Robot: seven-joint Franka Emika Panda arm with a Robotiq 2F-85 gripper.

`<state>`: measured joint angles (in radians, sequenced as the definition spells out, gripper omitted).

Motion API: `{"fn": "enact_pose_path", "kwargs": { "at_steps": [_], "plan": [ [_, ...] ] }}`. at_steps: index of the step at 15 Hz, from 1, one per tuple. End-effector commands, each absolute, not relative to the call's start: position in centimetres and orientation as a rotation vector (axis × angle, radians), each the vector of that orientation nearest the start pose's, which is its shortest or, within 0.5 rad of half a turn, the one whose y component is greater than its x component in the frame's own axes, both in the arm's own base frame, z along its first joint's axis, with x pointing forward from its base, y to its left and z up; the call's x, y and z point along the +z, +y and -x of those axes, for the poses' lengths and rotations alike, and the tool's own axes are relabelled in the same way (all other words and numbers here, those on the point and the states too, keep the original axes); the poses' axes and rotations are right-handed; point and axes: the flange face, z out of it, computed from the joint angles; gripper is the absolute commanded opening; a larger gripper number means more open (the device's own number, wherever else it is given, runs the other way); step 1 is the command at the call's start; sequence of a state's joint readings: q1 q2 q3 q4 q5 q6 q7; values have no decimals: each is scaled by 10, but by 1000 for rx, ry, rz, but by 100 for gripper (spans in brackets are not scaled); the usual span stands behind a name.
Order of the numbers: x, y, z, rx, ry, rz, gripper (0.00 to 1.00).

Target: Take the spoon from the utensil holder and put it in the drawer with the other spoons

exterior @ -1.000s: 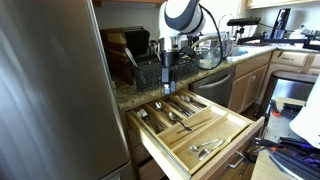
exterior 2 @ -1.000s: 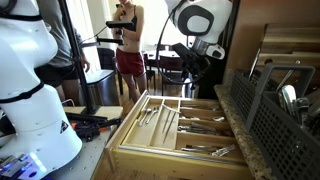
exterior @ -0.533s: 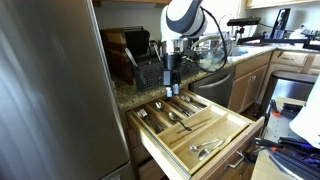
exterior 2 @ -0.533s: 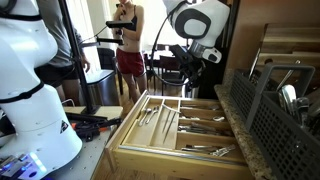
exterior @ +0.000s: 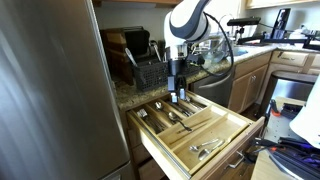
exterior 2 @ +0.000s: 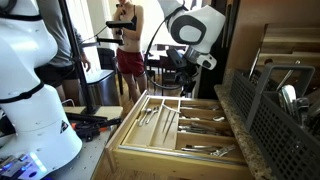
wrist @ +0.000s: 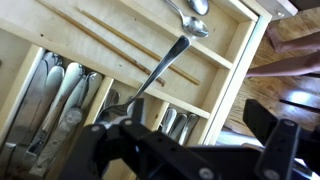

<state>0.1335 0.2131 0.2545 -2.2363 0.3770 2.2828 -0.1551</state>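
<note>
In the wrist view the silver spoon (wrist: pixel 160 66) slants over the open wooden drawer (wrist: pixel 228 70). Its bowl is low by my left finger. Its handle rises toward the other spoons in the far compartment. My gripper (wrist: pixel 190 125) shows its two dark fingers standing apart, with cutlery visible between them. In both exterior views the gripper (exterior: pixel 178 88) (exterior 2: pixel 184 84) hangs low over the back of the drawer (exterior: pixel 215 135) (exterior 2: pixel 135 135). The black utensil holder (exterior: pixel 150 72) stands on the counter just behind it.
Forks and knives (wrist: pixel 60 95) fill the near compartments. A dark dish rack (exterior 2: pixel 280 105) rises beside the drawer. A refrigerator side (exterior: pixel 50 90) stands close by. A person (exterior 2: pixel 126 45) stands in the background, and a white robot base (exterior 2: pixel 30 90) is near the drawer front.
The gripper has come away from the utensil holder and moved down over the drawer.
</note>
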Motion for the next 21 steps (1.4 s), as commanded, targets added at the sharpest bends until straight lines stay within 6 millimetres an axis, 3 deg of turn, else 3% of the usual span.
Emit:
{"fn": "enact_pose_path", "kwargs": {
  "at_steps": [1, 9, 21],
  "plan": [
    [269, 207, -466, 258, -310, 2819, 100],
    [261, 210, -471, 214, -301, 2841, 100],
    [251, 190, -475, 134, -133, 2857, 100]
  ]
}}
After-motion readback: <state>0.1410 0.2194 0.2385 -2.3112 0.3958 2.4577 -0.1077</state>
